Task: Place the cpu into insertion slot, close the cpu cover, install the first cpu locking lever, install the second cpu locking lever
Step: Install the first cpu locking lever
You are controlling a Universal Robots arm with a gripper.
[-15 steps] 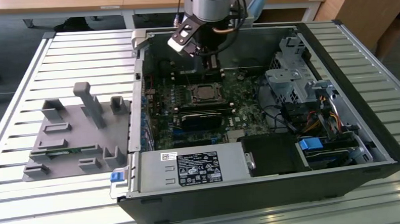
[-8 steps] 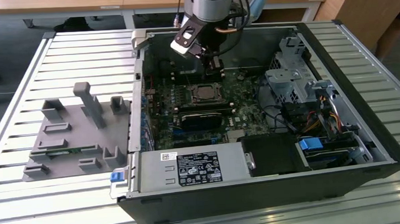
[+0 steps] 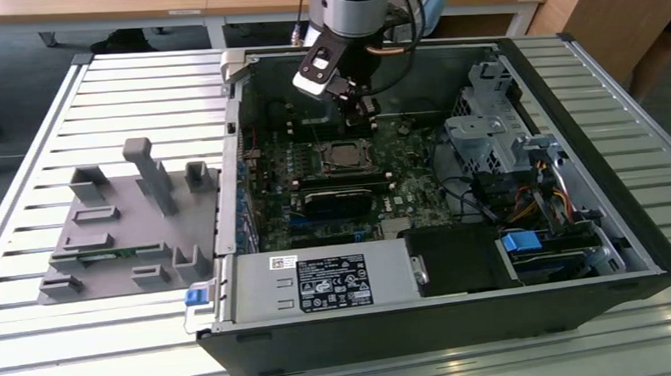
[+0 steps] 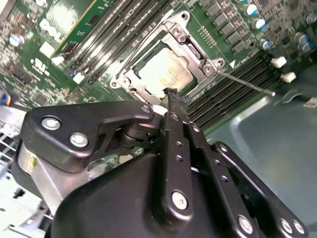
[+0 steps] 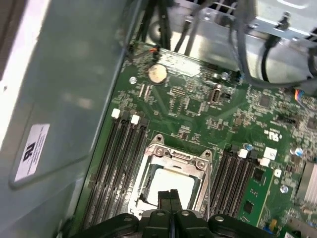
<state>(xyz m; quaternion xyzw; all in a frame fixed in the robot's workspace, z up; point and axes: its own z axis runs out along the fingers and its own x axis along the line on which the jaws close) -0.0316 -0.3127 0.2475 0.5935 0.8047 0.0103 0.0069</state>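
Note:
The cpu (image 4: pixel 163 69) (image 5: pixel 171 179) lies flat in the insertion slot (image 3: pixel 341 157) on the green board, its pale metal face showing. The silver cpu cover (image 4: pixel 181 35) (image 5: pixel 173 155) lies down around it as a frame. A thin silver lever rod (image 4: pixel 247 83) sticks out from one corner of the socket, over the memory slots. My gripper (image 4: pixel 172 94) (image 5: pixel 171 194) (image 3: pixel 358 110) hangs just above the socket's edge. Its black fingers are shut together and hold nothing.
The open computer case rests on a slatted table. Long black memory slots (image 5: pixel 121 158) flank the socket on both sides. A drive cage with cables (image 3: pixel 492 139) stands at the exterior view's right, a labelled power supply (image 3: pixel 328 282) at the front, and a grey fixture tray (image 3: pixel 122 223) at the left.

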